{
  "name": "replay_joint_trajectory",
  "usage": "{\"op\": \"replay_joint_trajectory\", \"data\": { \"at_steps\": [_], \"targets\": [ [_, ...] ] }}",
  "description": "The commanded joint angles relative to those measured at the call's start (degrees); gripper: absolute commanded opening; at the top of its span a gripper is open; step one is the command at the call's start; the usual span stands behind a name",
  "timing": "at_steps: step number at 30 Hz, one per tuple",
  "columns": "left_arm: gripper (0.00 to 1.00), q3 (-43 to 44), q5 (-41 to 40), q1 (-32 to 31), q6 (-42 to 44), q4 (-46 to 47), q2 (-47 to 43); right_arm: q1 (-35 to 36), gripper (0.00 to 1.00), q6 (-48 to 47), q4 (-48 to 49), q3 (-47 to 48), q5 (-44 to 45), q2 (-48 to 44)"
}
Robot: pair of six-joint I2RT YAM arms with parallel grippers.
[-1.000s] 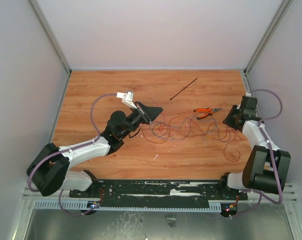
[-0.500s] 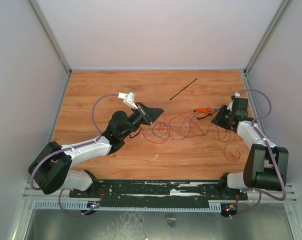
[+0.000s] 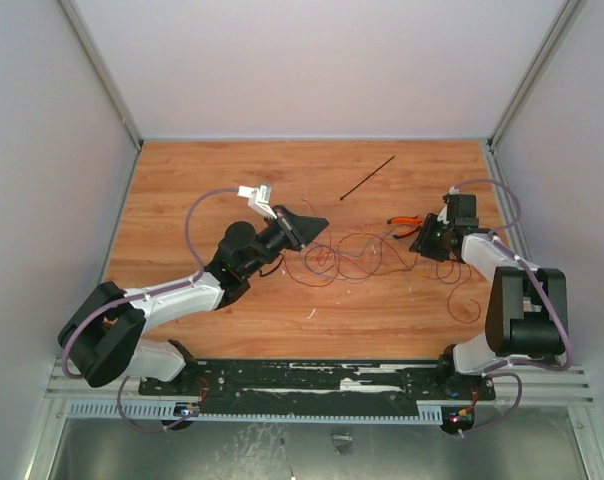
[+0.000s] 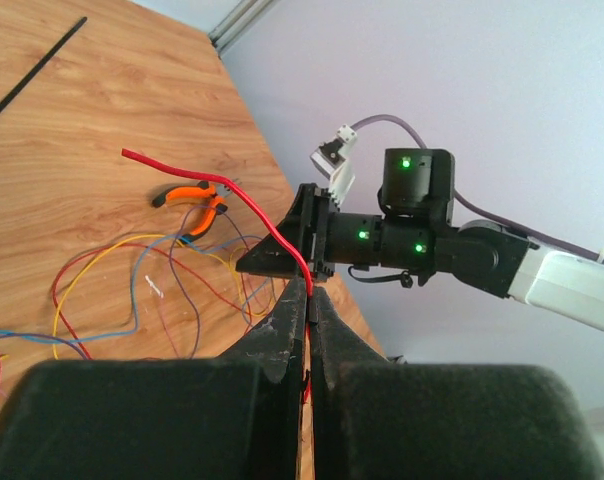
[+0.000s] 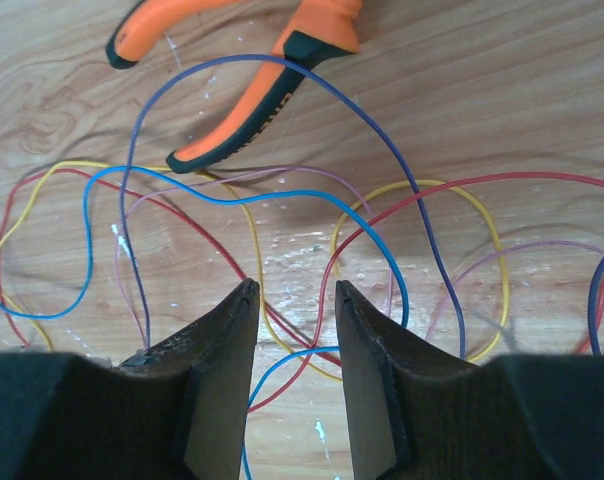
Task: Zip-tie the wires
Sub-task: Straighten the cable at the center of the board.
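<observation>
The wires lie as a loose tangle of thin red, blue, yellow and purple strands on the wooden table's middle. My left gripper is shut on a red wire, held above the table at the tangle's left end. My right gripper is open, low over the tangle's right end, with red, blue and yellow strands lying between and under its jaws. The zip tie, a straight black strip, lies apart at the back and also shows in the left wrist view.
Orange-handled pliers lie next to the right gripper, beside the wires, and show in the right wrist view. A loose red wire loop lies at the right front. Grey walls enclose the table on three sides.
My right arm has swung left and forward, from the table's right edge to the wires' right end by the pliers. The left gripper has hardly moved.
</observation>
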Motion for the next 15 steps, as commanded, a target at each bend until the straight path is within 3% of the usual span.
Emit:
{"op": "replay_joint_trajectory", "data": {
  "at_steps": [1, 15],
  "targets": [
    [0.0, -0.8, 0.2, 0.1, 0.5, 2.1, -0.8, 0.7, 0.38, 0.1, 1.4, 1.6, 3.2, 1.3],
    [0.0, -0.3, 0.3, 0.1, 0.4, 2.2, -0.2, 2.5, 0.36, -0.3, 1.3, 1.4, 7.9, 5.2]
  ]
}}
